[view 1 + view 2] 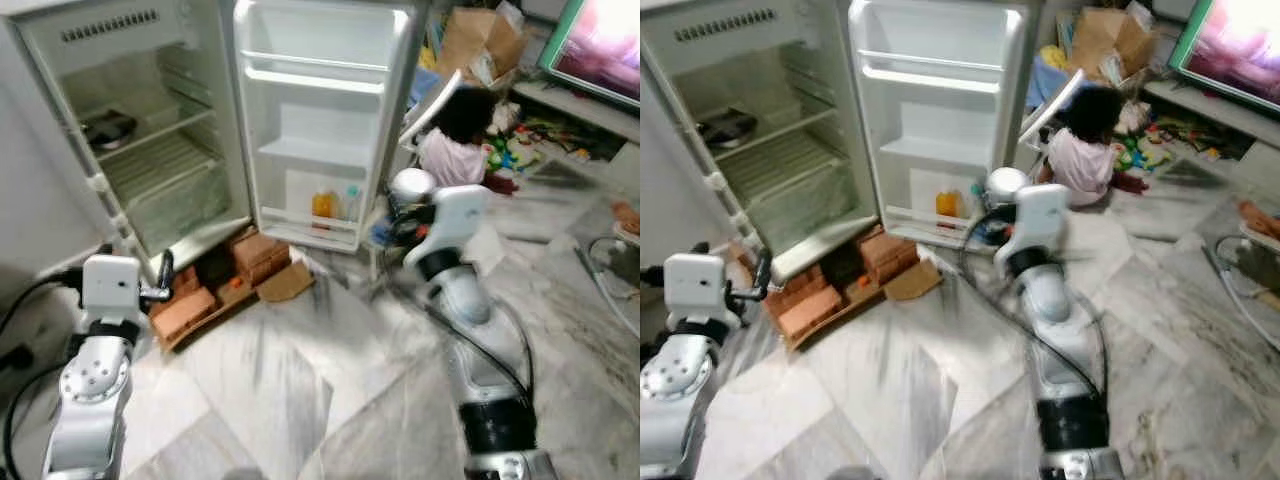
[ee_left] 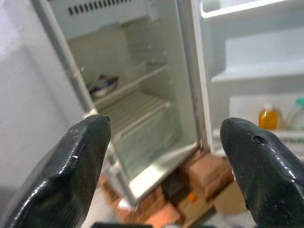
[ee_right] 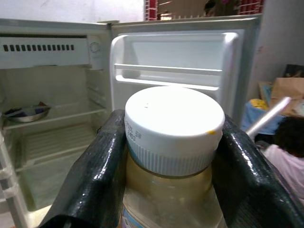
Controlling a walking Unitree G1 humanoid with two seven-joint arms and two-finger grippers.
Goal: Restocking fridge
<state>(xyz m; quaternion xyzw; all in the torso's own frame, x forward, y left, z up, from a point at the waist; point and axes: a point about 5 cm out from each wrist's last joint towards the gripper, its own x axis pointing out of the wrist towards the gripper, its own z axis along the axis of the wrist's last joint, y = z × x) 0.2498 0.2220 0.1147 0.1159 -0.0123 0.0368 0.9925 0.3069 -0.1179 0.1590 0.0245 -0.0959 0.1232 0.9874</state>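
Small white fridge stands wide open on a stack of red bricks, door swung fully out. Mostly bare inside: wire shelves, with one shallow metal bowl near the left end of the upper shelf. Lowest door rack already carries an orange-filled bottle and a pale clear bottle with a teal cap just beside it. Upper door racks carry nothing.

A person in a pink top sits on the marble floor past the door's outer edge, among toys.

Right gripper raised in front of the door, fingers clamped on either side of a white-capped jar of pale yellowish contents; jar upright, well short of any shelf. Left gripper held low before the fridge's bottom corner, fingers spread apart, nothing between them.

Judgement: restocking is early to midway. Two bottles appear placed; the jar is in transit and not yet set down. Left to do: carry it to a door rack or shelf and release it. Whether more stock waits elsewhere cannot be told
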